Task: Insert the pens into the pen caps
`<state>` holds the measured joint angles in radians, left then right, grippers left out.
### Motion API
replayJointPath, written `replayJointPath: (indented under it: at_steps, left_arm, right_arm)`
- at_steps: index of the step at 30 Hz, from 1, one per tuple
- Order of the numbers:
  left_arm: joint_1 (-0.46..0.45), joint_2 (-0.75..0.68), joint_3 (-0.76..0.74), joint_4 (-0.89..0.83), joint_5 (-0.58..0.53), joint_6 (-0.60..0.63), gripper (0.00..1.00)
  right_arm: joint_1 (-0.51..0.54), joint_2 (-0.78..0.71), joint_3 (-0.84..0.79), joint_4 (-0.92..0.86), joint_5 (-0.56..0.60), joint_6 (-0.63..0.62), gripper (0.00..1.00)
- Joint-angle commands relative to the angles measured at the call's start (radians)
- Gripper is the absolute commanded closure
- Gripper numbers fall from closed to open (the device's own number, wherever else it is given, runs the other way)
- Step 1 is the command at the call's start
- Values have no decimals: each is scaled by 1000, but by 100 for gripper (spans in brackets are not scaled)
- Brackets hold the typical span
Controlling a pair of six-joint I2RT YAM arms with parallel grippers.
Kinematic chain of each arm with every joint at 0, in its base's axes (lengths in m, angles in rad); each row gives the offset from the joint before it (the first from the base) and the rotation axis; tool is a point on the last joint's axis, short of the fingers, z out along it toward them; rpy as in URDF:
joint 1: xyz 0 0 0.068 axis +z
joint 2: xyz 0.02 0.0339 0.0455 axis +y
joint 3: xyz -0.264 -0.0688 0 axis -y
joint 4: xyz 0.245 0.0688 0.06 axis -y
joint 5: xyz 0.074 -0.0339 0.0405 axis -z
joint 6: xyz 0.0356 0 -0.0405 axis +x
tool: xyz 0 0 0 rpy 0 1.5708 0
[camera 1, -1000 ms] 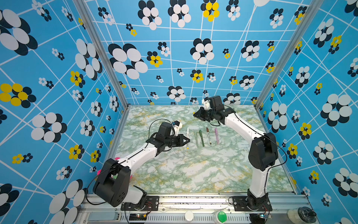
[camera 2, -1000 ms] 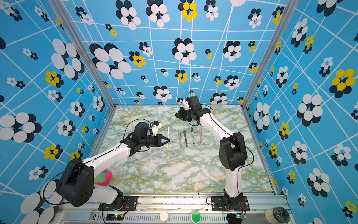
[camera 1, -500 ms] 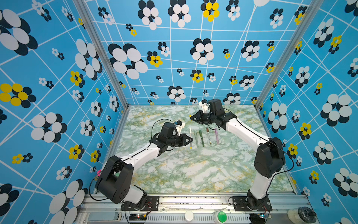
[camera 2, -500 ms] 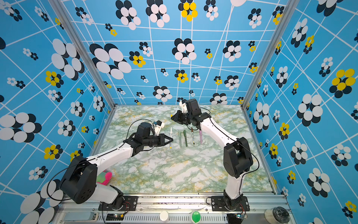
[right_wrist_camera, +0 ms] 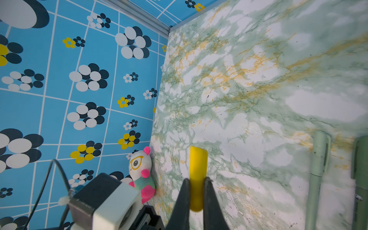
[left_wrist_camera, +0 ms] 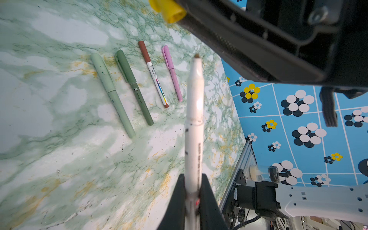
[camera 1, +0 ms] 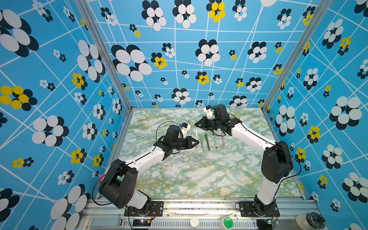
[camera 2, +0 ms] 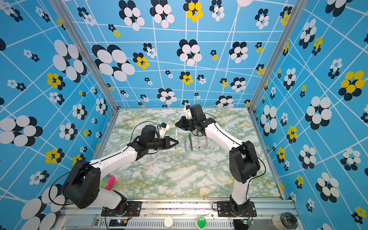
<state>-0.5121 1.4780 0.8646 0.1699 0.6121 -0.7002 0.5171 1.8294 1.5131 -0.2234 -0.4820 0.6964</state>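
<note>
The left jaws are clamped on the white pen (left_wrist_camera: 194, 119). They pinch it low on its barrel, so most of its length sticks out past the jaw tips and ends in a brownish point. In both top views this pen (camera 1: 196, 139) runs crosswise to the jaws, at the left end of the row of pens.

The right jaws are closed on the yellow cap (right_wrist_camera: 198, 165). They grip it by one end, and the rest of it stands out beyond the tips. In the left wrist view the cap (left_wrist_camera: 169, 10) shows its open mouth. It sits near the pen's point without touching it, a little off to one side.

Four more pens lie side by side on the green-marbled desk (camera 1: 199, 175), each with its cap on:
- pale green pen (left_wrist_camera: 111, 93)
- dark green pen (left_wrist_camera: 133, 85)
- brown-capped white pen (left_wrist_camera: 155, 77)
- pink pen (left_wrist_camera: 172, 71)

All four lie well clear of both sets of jaws
</note>
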Motion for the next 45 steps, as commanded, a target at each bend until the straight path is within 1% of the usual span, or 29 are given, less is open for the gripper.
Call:
replayJointPath:
  at_steps: [1, 35, 45]
  left_arm:
    - [-6, 11, 23, 25, -18, -9, 100]
    - [-5, -29, -1, 36, -64, -6, 100]
    - [-5, -15, 2, 44, -65, -12, 100]
  right_arm:
    - [11, -38, -14, 27, -17, 6, 97]
    - [24, -64, -65, 40, 2, 0, 100]
    - [24, -88, -77, 56, -8, 4, 100]
